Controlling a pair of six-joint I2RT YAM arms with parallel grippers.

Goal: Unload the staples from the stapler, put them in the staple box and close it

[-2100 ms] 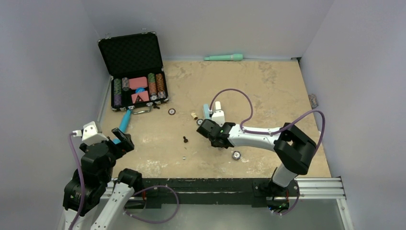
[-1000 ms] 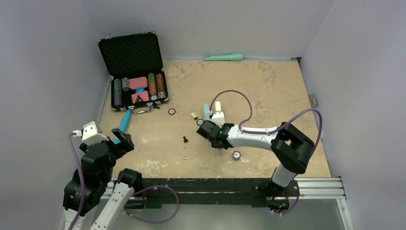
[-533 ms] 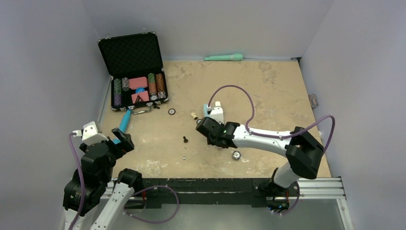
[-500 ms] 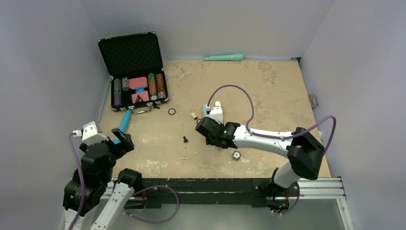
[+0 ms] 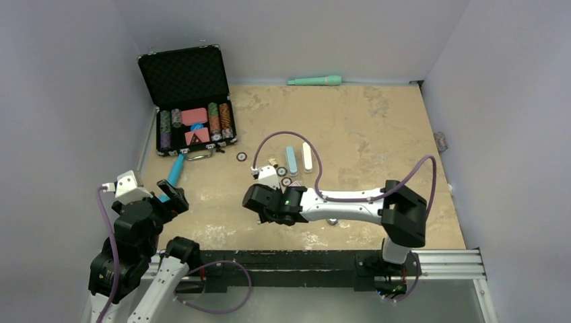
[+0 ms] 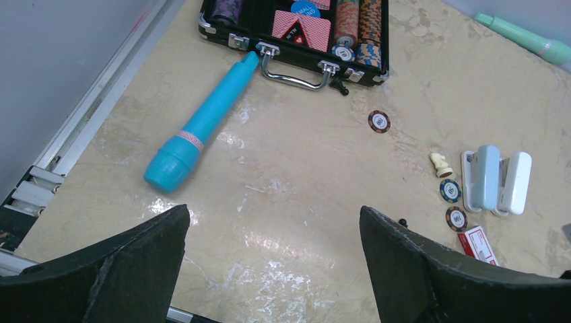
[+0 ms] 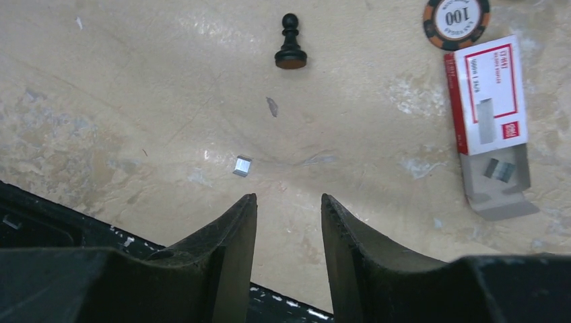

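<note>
Pale blue and white staplers (image 6: pixel 485 176), red-and-white staple box (image 7: pixel 488 101), black pawn (image 7: pixel 291 46), beige table (image 7: pixel 135 101)

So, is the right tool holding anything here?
No, the right tool stands open, with only bare table showing in its gap.

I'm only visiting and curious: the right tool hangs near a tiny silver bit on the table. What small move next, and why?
Probably lower the right tool onto the silver bit, seemingly a short staple strip, lying loose just ahead of its parted, empty fingers. The two staplers lie closed side by side.
</note>
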